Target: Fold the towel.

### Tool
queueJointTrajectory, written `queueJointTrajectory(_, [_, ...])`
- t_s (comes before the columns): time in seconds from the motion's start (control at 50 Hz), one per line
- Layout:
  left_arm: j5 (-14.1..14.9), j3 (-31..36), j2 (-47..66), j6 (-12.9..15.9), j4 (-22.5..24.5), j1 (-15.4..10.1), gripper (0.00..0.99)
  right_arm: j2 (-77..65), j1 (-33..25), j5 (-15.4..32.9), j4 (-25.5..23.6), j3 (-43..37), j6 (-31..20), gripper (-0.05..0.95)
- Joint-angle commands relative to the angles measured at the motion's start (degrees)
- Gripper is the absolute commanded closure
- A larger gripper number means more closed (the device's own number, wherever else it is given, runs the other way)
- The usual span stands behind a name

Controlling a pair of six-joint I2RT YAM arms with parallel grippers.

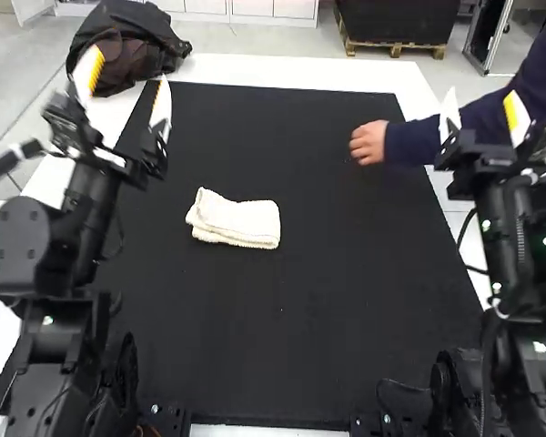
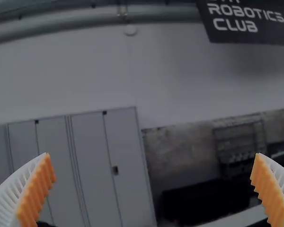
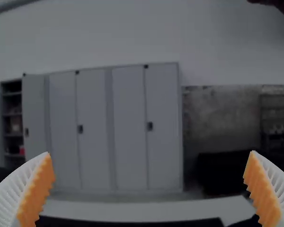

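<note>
Looked like a robotics lab or workshop. Had a broad white bench [image 1: 282, 72] topped with a black mat [image 1: 287, 350], with a jointed, cabled left arm [image 1: 45, 332] and a matching right arm [image 1: 523, 309] standing at its near side. Showed, in the right wrist view, a row of tall, plain grey cabinets [image 3: 128, 132] with small dark handles along a pale wall [image 3: 109, 38], and stacked open shelves [image 3: 12, 114] beside them. Showed, in the left wrist view, long piping [image 2: 61, 26] high up, a dark banner [image 2: 255, 40] with big white lettering, and an open rack [image 2: 241, 153] near rough, patchy lower walling [image 2: 175, 146]. Seemed plain and practical throughout, fitted out for equipment and storage.
</note>
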Motion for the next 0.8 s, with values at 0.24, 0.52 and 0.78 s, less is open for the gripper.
queueJointTrajectory(0.24, [-5.97, -9.17, -0.58, 1.34, -8.11, 0.45, 0.028, -0.27, -1.07, 6.84, -0.27, -14.46, -3.86, -0.02])
queueJointTrajectory(0.52, [-6.14, -9.17, -0.58, 1.52, -23.05, 1.07, 0.025, -0.27, -0.81, 6.75, -15.92, -14.37, -5.79, -0.02])
queueJointTrajectory(0.78, [-6.58, -9.17, -0.58, 4.15, -26.65, 1.24, 0.026, -0.36, -0.81, 6.40, -15.92, -14.37, -5.79, -0.02])
